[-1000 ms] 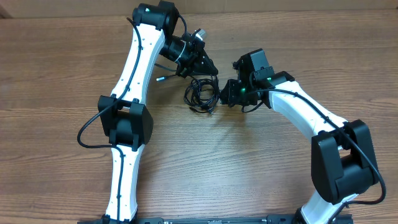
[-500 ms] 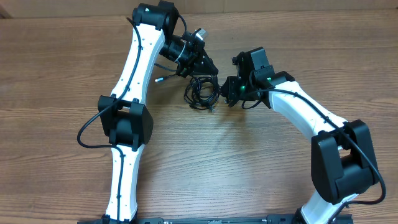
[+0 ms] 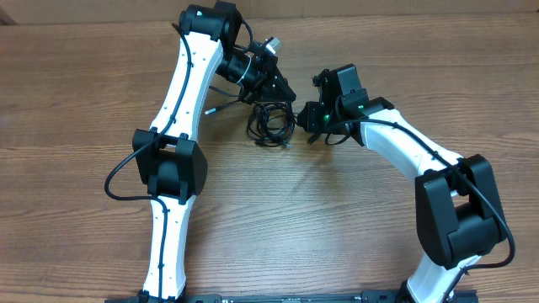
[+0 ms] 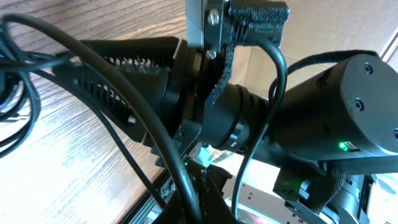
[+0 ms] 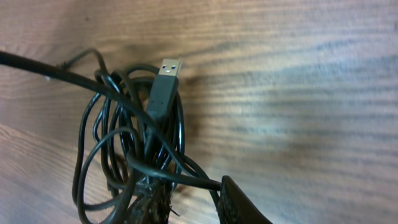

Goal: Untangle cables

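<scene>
Right pincer (image 5: pixel 189 205) part-spread, cables (image 5: pixel 134 143) just ahead of its tips; left pincer (image 3: pixel 288 90) closed.

No legible text, label, brand name, number or sign in the overhead, left wrist or right wrist views.
</scene>
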You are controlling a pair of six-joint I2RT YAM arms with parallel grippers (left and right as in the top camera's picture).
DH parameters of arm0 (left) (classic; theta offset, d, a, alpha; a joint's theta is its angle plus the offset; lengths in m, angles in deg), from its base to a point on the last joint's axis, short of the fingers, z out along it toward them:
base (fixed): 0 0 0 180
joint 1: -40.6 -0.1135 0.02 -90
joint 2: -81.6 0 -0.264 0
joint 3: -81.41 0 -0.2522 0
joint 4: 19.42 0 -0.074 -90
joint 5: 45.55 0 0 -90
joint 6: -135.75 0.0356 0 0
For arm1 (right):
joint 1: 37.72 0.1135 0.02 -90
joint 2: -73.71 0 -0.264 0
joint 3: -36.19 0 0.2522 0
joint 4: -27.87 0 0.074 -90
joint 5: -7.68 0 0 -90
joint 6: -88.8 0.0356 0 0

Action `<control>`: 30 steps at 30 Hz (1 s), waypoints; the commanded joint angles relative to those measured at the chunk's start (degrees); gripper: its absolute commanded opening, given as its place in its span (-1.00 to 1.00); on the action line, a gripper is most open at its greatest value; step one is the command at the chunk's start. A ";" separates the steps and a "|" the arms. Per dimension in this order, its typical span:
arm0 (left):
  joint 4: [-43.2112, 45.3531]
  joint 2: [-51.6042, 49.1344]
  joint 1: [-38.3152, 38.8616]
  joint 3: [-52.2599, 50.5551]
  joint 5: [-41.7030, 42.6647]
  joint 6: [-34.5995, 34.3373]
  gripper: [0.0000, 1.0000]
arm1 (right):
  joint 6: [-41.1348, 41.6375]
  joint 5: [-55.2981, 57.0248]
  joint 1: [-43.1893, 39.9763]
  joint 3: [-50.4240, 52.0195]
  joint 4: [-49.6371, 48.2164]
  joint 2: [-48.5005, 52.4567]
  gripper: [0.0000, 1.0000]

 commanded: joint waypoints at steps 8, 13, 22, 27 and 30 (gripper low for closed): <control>-0.22 1.14 0.50 0.83 2.21 2.10 -0.92 | -0.44 -0.46 0.04 0.04 -5.55 3.48 -0.74; -0.22 1.14 0.48 0.83 2.16 2.10 -0.92 | -0.46 -0.46 0.04 0.04 -8.83 5.55 -0.70; -0.22 1.14 0.50 0.83 -0.39 2.01 -0.92 | -3.72 -0.44 0.04 0.04 -10.95 6.14 -0.24; -0.22 1.14 0.50 0.83 0.00 1.64 -0.92 | -7.63 -0.46 0.04 0.04 -13.77 6.86 0.01; -0.22 1.14 0.48 0.83 0.00 1.64 -0.92 | -7.61 -1.51 0.04 0.04 -14.62 8.31 0.10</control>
